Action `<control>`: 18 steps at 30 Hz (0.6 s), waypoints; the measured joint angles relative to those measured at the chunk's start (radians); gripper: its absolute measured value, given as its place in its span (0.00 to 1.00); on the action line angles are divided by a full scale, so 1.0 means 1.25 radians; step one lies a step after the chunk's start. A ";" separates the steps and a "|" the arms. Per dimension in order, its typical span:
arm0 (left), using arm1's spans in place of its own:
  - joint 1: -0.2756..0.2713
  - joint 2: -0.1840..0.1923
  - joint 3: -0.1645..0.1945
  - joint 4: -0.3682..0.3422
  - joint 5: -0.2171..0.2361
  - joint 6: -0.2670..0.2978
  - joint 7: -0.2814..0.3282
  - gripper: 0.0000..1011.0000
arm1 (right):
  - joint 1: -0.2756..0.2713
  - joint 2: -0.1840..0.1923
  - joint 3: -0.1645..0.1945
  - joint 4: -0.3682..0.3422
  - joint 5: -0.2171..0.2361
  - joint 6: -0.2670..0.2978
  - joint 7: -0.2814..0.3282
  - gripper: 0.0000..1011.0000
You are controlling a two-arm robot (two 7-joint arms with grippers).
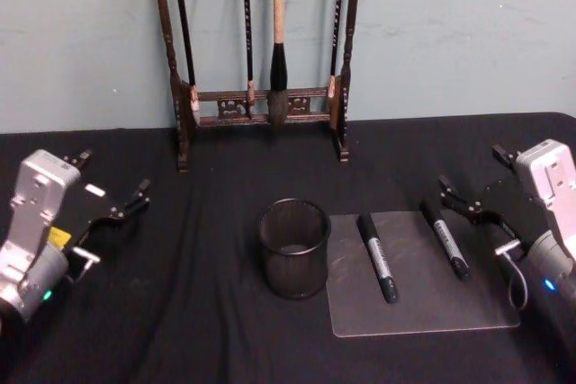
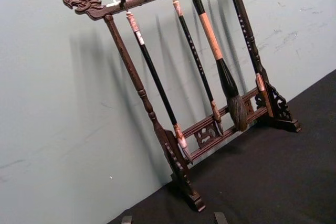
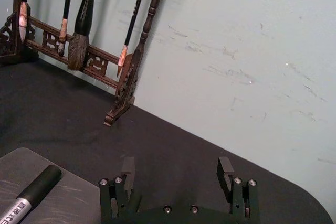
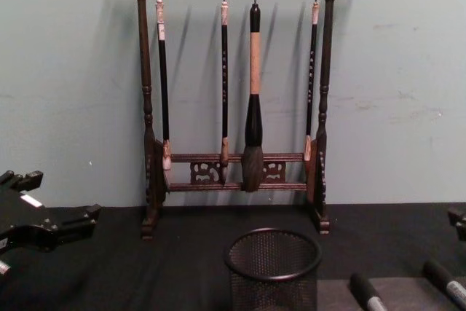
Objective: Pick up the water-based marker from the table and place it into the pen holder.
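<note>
Soft even light, faint rack shadows on wall, mild sheen on mat

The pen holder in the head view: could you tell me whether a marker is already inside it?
No, the pen holder holds nothing; the left marker and the right marker lie on the grey mat beside it.

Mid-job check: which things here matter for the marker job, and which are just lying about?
Job: middle marker; right marker; pen holder; right claw, open beside the markers; left claw, open far left.
Lying about: brush rack; hanging brushes; grey mat.
</note>
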 joint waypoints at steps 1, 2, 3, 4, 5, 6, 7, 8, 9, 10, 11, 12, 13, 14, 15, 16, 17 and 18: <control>0.000 0.000 0.000 0.000 0.000 0.000 0.000 1.00 | 0.000 0.000 0.000 0.000 0.000 0.000 0.000 0.99; 0.000 0.000 0.000 0.000 0.000 0.000 0.000 1.00 | 0.000 0.000 0.000 0.000 0.000 0.000 0.000 0.99; 0.000 0.000 0.000 0.000 0.000 0.000 0.000 1.00 | 0.000 0.000 0.000 0.000 0.000 0.000 0.000 0.99; 0.000 0.000 0.000 0.000 0.000 0.000 0.000 1.00 | 0.000 0.000 0.000 0.000 0.000 0.000 0.000 0.99; 0.000 0.000 0.000 0.000 0.000 0.000 0.000 1.00 | 0.000 0.000 0.000 0.000 0.000 0.000 0.000 0.99; 0.000 0.000 0.000 0.000 0.000 0.000 0.000 1.00 | 0.000 0.000 0.000 0.000 0.000 0.000 0.000 0.99; 0.000 0.000 0.000 0.000 0.000 0.000 0.000 1.00 | 0.000 0.000 0.000 0.000 0.000 0.000 0.000 0.99; 0.000 0.000 0.000 0.000 0.000 0.000 0.000 1.00 | 0.000 0.000 0.000 0.000 0.000 0.000 0.000 0.99; 0.000 0.000 0.000 0.000 0.000 0.000 0.000 1.00 | -0.001 -0.001 0.002 -0.001 0.000 0.000 0.001 0.99; 0.000 0.000 0.000 0.000 0.000 0.000 0.000 1.00 | -0.006 -0.003 0.005 -0.009 0.000 0.000 0.004 0.99; 0.000 0.000 0.000 0.000 0.000 0.000 0.000 1.00 | -0.009 -0.004 0.007 -0.013 0.001 0.000 0.007 0.99; 0.000 0.000 0.000 0.000 0.000 0.000 0.000 1.00 | -0.012 -0.006 0.009 -0.017 0.003 0.000 0.010 0.99; 0.000 0.000 0.000 0.000 0.000 0.000 0.000 1.00 | -0.017 -0.007 0.012 -0.025 0.007 0.002 0.015 0.99; 0.000 0.000 0.000 0.000 0.000 0.000 0.000 1.00 | -0.020 -0.008 0.014 -0.030 0.010 0.004 0.019 0.99; 0.000 0.000 0.000 0.000 0.000 0.000 0.000 1.00 | -0.023 -0.009 0.016 -0.034 0.013 0.006 0.022 0.99; 0.000 0.000 0.000 0.000 0.000 0.000 0.000 1.00 | -0.025 -0.010 0.018 -0.038 0.016 0.009 0.026 0.99; 0.000 0.000 0.000 0.000 0.000 0.000 0.000 1.00 | -0.031 -0.012 0.023 -0.046 0.023 0.016 0.033 0.99; 0.000 0.000 0.000 0.000 0.000 0.000 0.000 1.00 | -0.033 -0.013 0.025 -0.050 0.027 0.019 0.036 0.99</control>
